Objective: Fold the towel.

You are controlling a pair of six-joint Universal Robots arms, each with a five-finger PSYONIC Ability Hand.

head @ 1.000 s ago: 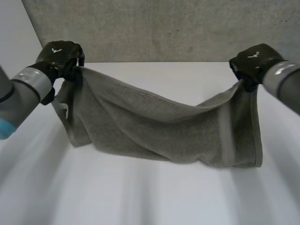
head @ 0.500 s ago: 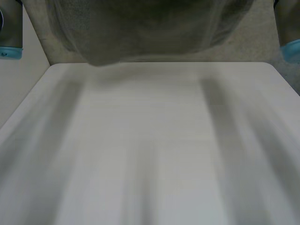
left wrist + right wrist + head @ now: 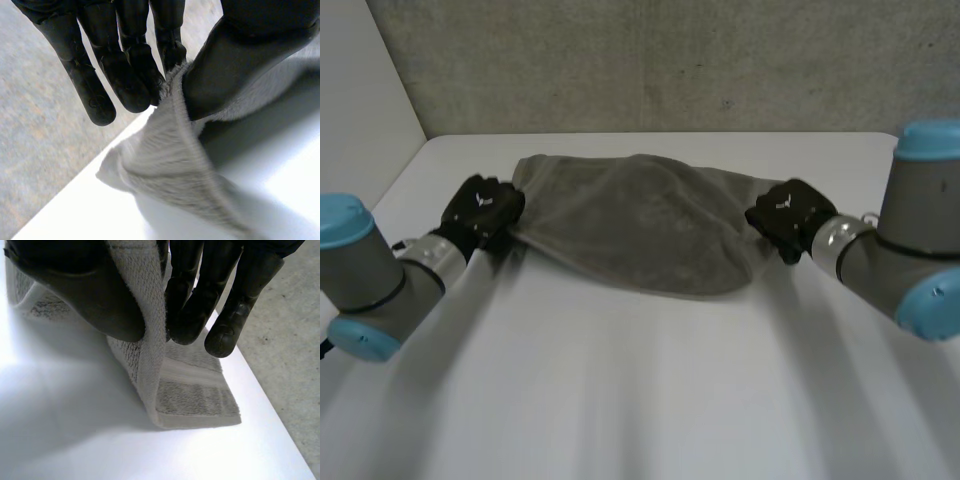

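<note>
White table [image 3: 650, 390], concrete wall [image 3: 670, 60] — grey towel [image 3: 640, 225]

On table [image 3: 640, 400]: towel [image 3: 640, 225]; L hand [image 3: 480, 208] at left end; R hand [image 3: 788, 215] at right.

Reads as a robotics lab or test cell; plain white bench [image 3: 640, 400] set against a bare grey concrete wall [image 3: 670, 60]; blank white panel [image 3: 360, 90] closing off one side; two machine arms, left arm [image 3: 375, 285] and right arm [image 3: 910, 240], grey-jointed with light-blue caps, reaching over the bench.
</note>
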